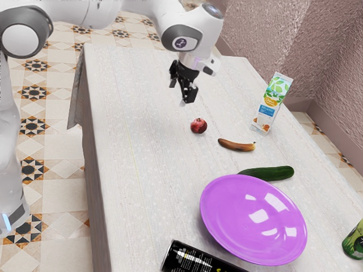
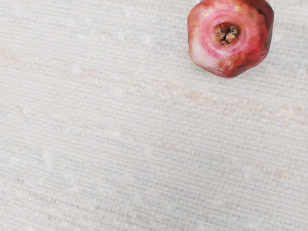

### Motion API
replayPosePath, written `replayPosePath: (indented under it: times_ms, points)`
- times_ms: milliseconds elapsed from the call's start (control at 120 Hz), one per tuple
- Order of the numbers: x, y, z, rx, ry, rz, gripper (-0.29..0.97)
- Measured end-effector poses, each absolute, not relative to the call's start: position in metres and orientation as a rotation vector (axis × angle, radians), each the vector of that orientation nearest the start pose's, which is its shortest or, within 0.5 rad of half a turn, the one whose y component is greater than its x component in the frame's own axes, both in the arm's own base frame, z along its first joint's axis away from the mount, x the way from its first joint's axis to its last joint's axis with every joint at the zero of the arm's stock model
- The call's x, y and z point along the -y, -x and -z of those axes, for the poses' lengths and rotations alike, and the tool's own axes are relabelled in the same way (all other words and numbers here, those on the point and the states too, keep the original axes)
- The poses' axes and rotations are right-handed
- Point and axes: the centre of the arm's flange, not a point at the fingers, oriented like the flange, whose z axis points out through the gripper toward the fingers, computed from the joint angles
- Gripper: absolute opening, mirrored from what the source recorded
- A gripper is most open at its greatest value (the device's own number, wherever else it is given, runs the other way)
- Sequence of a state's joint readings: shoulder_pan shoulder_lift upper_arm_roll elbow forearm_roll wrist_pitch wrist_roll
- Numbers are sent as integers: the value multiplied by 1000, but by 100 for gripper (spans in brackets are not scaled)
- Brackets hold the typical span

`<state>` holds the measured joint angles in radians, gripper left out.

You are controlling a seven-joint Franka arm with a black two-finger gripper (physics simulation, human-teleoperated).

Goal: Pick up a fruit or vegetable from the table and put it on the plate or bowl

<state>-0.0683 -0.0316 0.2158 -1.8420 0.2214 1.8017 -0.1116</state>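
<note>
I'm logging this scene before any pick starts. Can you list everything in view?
pomegranate: one, red, mid-table
banana: one, yellow-brown, to the exterior view's right of the pomegranate
cucumber: one, dark green, beside the plate's far rim
plate: one, purple, near end of the table
carton: one, white with green and orange, upright, far side
black can: one, lying at the exterior view's lower edge
green object: one, cut off at the exterior view's right edge
table: one, pale
gripper: one, black, above the table near the pomegranate
</note>
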Motion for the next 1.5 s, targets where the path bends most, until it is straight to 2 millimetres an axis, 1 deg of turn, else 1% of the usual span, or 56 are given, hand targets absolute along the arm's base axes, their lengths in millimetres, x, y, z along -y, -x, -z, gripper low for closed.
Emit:
replayPosePath:
  times_ms: [167,233,300,342,408,517,567,683,767,908,1058,1250,1392,1500]
  points:
    - [-110,-572,-512,276,2899,65,68]
    - [-120,-583,-509,282,2892,100,68]
    - [-131,-587,-508,291,2886,126,68]
    - [-133,-589,-507,287,2884,136,68]
    - [-130,-593,-505,264,2883,151,68]
    - [-113,-602,-496,204,2895,155,68]
    - [-110,-605,-490,195,2909,148,68]
    - [-109,-610,-474,195,2937,123,68]
    - [-107,-613,-466,192,2952,111,68]
    - [-104,-621,-461,185,2973,115,68]
    - [-110,-627,-441,186,3004,95,68]
    - [-110,-632,-435,152,3014,98,68]
    - [-106,-636,-426,125,3022,83,68]
    - [-112,-635,-422,136,3033,77,68]
